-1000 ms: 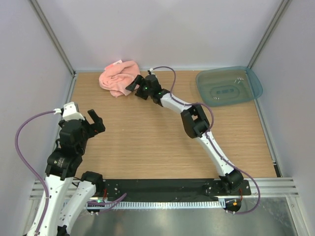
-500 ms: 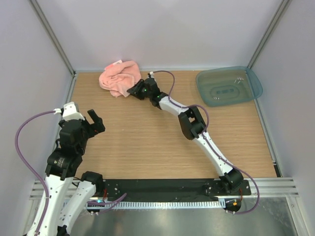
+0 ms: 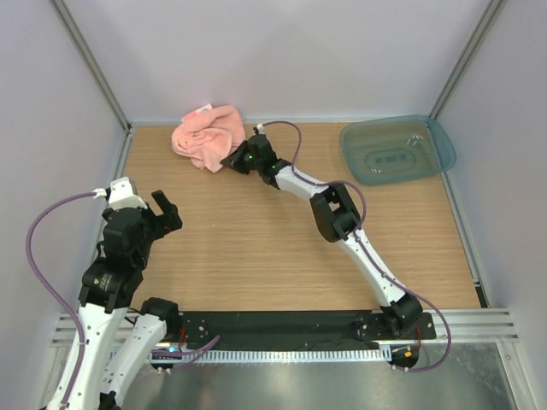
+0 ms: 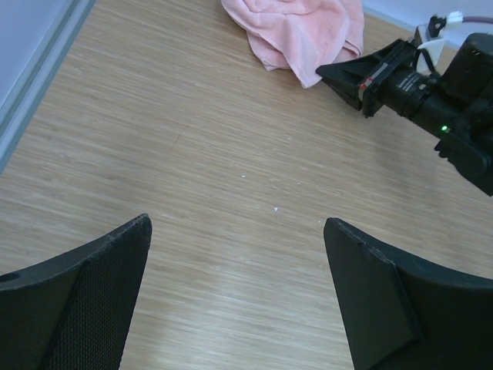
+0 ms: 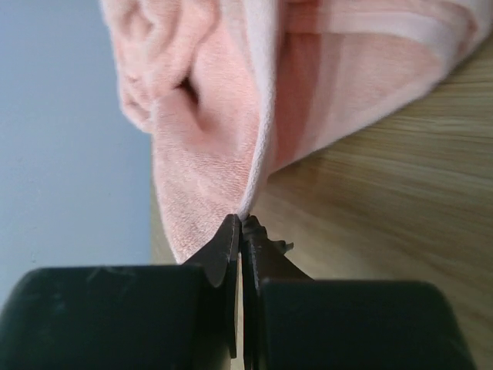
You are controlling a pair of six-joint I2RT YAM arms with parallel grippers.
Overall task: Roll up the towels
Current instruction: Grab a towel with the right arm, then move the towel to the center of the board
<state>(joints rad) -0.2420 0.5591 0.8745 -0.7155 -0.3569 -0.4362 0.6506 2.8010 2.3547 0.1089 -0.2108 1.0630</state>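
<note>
1. Right jaws are clamped on the hem of the towels (image 5: 208, 131). In the right wrist view the two black fingertips (image 5: 227, 239) meet with only a thin seam between them, and the edge of the cloth runs straight down into that seam.
2. The towels (image 3: 203, 135) lie as one crumpled salmon-pink heap at the far left of the wood-grain worktop (image 3: 256, 248), close to the back wall. The right wrist view shows bands of deeper pink across the upper right part of the cloth. I cannot tell where one towel ends and the other begins.
3. The right arm (image 3: 342, 218) reaches diagonally from its base at the near right edge to the heap. The right jaws sit low at the heap's near right side.
4. In the left wrist view the right jaws taper to a point that touches the lowest corner of the towels (image 4: 296, 31). A thin red band (image 4: 375, 75) crosses the black finger body, and a small green light (image 4: 444, 128) glows just behind it. A white plug (image 4: 439, 21) sits at the wrist, and any marking on it is too small to read.
5. Left jaws stand wide apart and hold nothing. Their two black fingers (image 4: 85, 285) frame bare wood. The left arm (image 3: 128, 231) is folded up at the near left, well apart from the towels, with a purple cable (image 3: 38, 248) looping beside it.
6. A translucent teal tray (image 3: 432, 149) lies in the far right corner of the worktop. The raised marks in its middle are too small to read.
</note>
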